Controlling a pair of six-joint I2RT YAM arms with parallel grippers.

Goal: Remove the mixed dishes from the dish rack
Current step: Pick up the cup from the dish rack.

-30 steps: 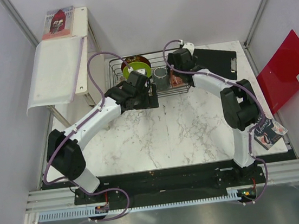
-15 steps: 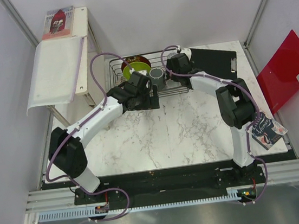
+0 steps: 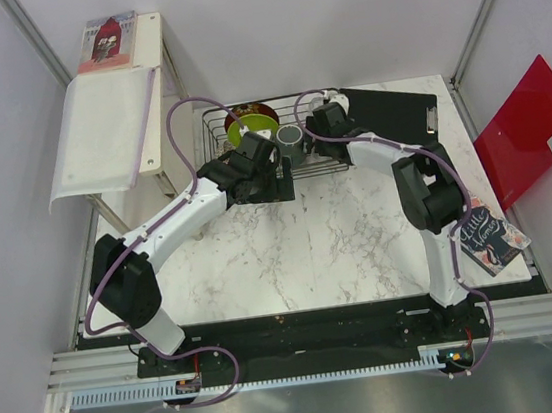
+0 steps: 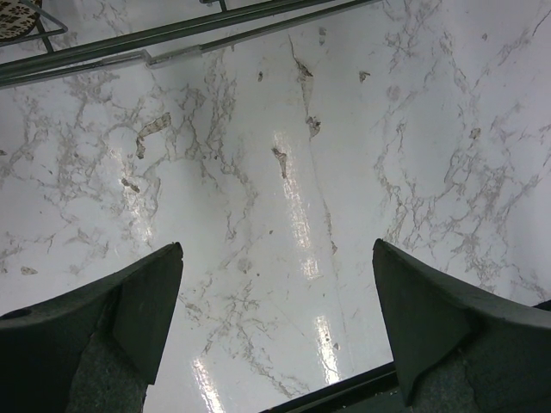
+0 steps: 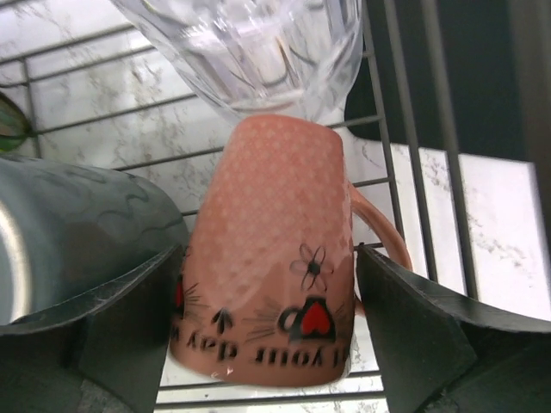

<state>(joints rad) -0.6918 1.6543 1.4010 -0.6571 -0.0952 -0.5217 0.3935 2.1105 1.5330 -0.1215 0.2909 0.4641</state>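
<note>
Right tool (image 5: 269, 258) deeper in dish rack (image 3: 209, 132) — astride orange-red cup (image 5: 275, 224)

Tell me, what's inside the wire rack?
A lime-green plate, a dark red bowl, a grey mug, a pink cup and a clear glass. The right arm covers one end from above, so anything else there is hidden.

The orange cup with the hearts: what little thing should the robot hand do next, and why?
Probably squeeze the right gripper gently on the orange-red cup. Its fingers sit on both sides of the cup, very close; I cannot tell if they press it. The clear glass sits right beyond it, so a firm hold should come before any lifting.
</note>
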